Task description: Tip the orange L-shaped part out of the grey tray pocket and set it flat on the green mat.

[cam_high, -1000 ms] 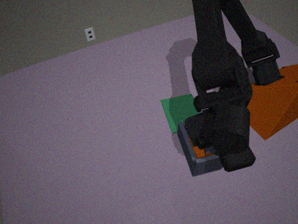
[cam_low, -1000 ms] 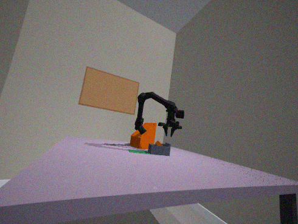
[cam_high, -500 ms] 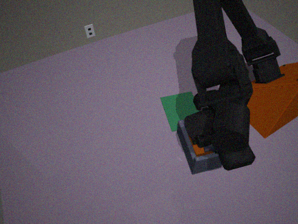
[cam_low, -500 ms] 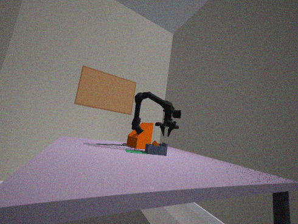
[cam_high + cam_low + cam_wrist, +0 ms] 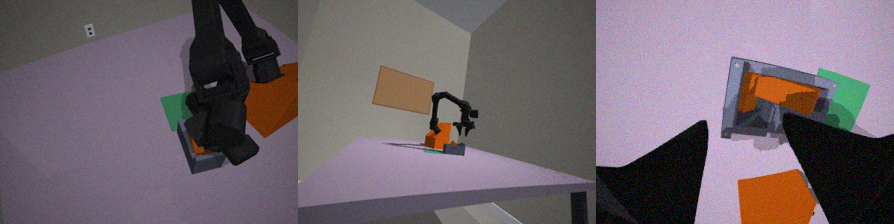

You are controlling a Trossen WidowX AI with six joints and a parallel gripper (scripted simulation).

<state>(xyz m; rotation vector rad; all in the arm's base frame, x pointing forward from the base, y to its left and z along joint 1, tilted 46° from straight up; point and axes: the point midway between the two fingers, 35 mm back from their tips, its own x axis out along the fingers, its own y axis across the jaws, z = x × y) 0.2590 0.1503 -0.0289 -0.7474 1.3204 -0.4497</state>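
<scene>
The orange part (image 5: 198, 150) (image 5: 453, 143) (image 5: 776, 90) is inside the grey tray (image 5: 208, 164) (image 5: 454, 150) (image 5: 728, 102). It is tipped: in the exterior view a piece of it sticks up above the tray's rim. In the wrist view its L-shaped end is at the left and its long bar runs right, towards the green mat (image 5: 171, 106) (image 5: 433, 151) (image 5: 852, 89); the bar looks raised there. My gripper (image 5: 463, 136) (image 5: 746, 122) is open and empty, pointing down, above the tray and clear of the part. The arm hides much of the tray in the top view.
A large orange block (image 5: 264, 106) (image 5: 444, 137) (image 5: 776, 197) stands by the arm's base, close to the tray. The mat lies flat beside the tray, partly in the arm's shadow. The tray's walls stand around the part.
</scene>
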